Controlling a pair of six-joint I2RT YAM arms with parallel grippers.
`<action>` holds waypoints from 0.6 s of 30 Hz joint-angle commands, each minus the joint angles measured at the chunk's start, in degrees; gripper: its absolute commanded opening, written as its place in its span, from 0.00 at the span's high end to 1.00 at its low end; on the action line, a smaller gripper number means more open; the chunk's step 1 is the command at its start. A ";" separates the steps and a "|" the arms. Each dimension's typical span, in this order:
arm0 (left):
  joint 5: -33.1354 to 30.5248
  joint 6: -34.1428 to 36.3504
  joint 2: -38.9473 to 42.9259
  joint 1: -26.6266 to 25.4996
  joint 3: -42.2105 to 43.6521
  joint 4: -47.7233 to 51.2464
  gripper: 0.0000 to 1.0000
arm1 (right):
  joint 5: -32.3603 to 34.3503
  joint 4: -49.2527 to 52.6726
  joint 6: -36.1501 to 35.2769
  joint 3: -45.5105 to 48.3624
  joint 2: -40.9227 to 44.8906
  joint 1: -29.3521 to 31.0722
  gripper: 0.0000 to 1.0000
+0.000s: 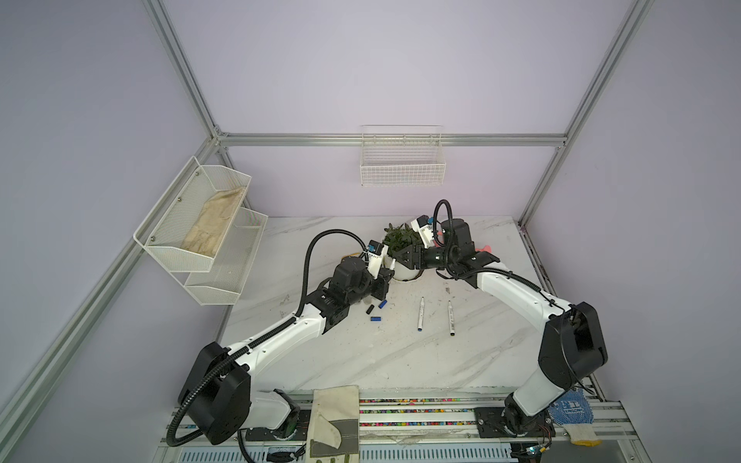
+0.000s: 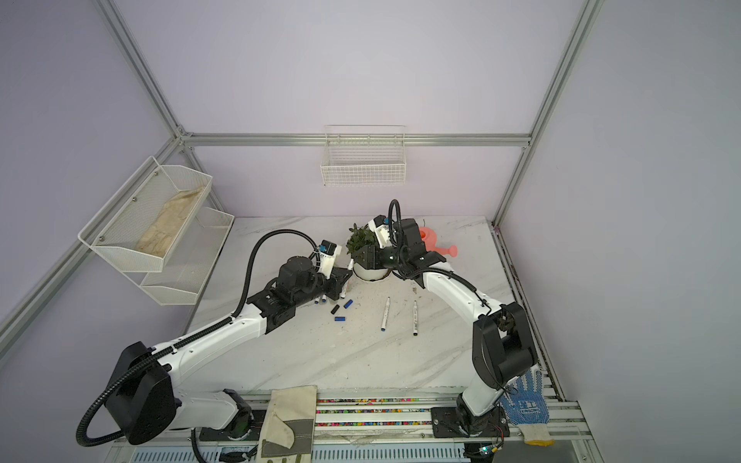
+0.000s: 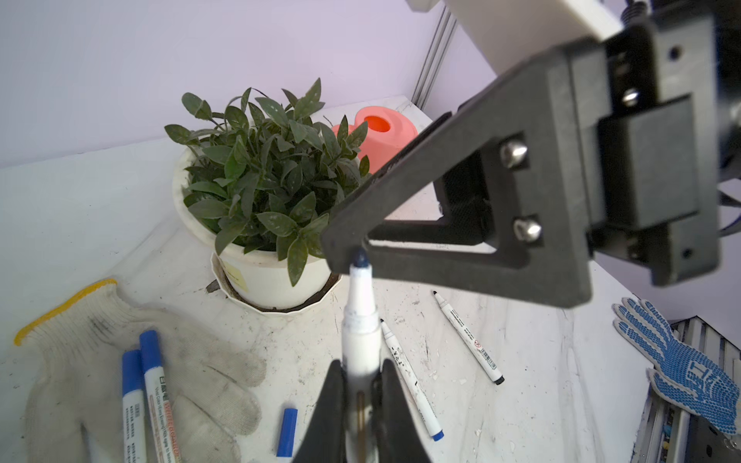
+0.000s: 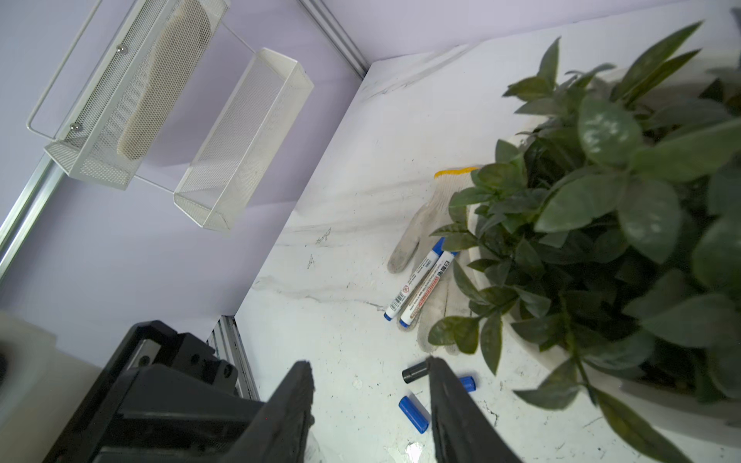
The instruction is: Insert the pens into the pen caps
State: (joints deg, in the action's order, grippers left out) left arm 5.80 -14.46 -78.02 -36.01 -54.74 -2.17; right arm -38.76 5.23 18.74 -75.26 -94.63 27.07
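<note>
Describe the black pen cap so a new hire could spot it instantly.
Find the white plant pot at the back of the marble table. Just in front of it, toward the left arm, lie three loose caps. The black pen cap is the only dark one, beside two blue caps.

Two blue-capped pens and three uncapped pens make five in all. Lying loose are two blue caps and one black cap. Also one potted plant, one pink watering can.

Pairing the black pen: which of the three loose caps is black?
The leftmost cap in a top view; one blue cap lies right of it, the other blue cap nearer the camera.
</note>
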 commanded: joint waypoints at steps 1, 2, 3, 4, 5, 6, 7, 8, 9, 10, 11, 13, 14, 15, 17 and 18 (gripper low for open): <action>1.28 -1.01 0.33 0.17 0.91 -3.05 1.00 | -3.71 0.05 -1.63 -1.73 1.01 0.40 0.52; 1.30 -1.09 0.24 0.16 0.86 -3.05 1.00 | -3.92 0.03 -1.52 -1.71 1.18 0.37 0.53; 1.40 -1.09 0.09 0.16 0.79 -3.12 1.00 | -4.14 -0.02 -1.52 -1.59 1.20 0.45 0.54; 1.29 -1.21 -0.01 0.18 0.82 -3.30 1.00 | -4.32 0.18 -1.52 -1.61 1.20 0.44 0.55; 1.31 -1.32 -0.07 0.19 0.78 -3.42 1.00 | -3.72 0.57 -1.44 -1.61 1.20 0.52 0.55; 1.31 -1.32 -0.12 0.15 0.84 -3.61 1.00 | -2.98 0.61 -1.75 -1.52 1.43 0.52 0.55; 1.18 -1.43 -0.20 0.16 0.78 -3.55 1.00 | -1.80 0.25 -1.78 -1.25 2.16 0.37 0.55; 1.10 -1.36 -0.20 0.19 0.86 -3.65 1.00 | 1.07 0.30 -1.34 -1.11 3.01 -0.02 0.54; 1.12 -1.45 -0.20 0.15 0.94 -3.69 1.00 | 4.48 0.66 -0.54 -1.08 3.86 -0.34 0.53; 1.03 -1.41 -0.21 0.18 1.03 -3.67 1.00 | 9.14 0.95 0.75 -0.65 5.12 -1.12 0.53; 1.01 -1.38 -0.20 0.16 1.17 -3.71 1.00 | 15.01 1.82 2.78 0.14 6.52 -2.03 0.51; 1.01 -1.14 -0.21 0.16 1.30 -3.55 1.00 | 22.17 3.78 6.21 3.20 9.66 -5.15 0.48; 1.05 -0.94 -0.27 0.21 1.31 -3.56 1.00 | 25.88 5.97 8.59 5.12 11.30 -7.51 0.46; 1.03 -0.77 -0.29 0.20 1.35 -3.48 1.00 | 27.75 8.22 10.44 7.06 12.53 -9.81 0.45; 1.06 -0.53 -0.38 0.15 1.54 -3.61 1.00 | 28.97 11.54 13.06 12.62 15.11 -14.60 0.43; 1.09 -0.52 -0.38 0.16 1.73 -3.73 1.00 | 28.89 12.72 13.25 14.69 15.59 -15.88 0.43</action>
State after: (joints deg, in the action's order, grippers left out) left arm 6.02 -15.42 -78.15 -36.01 -54.74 -3.22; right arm -17.85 10.02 26.63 -66.04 -80.49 14.87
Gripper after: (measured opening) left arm 0.098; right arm 0.567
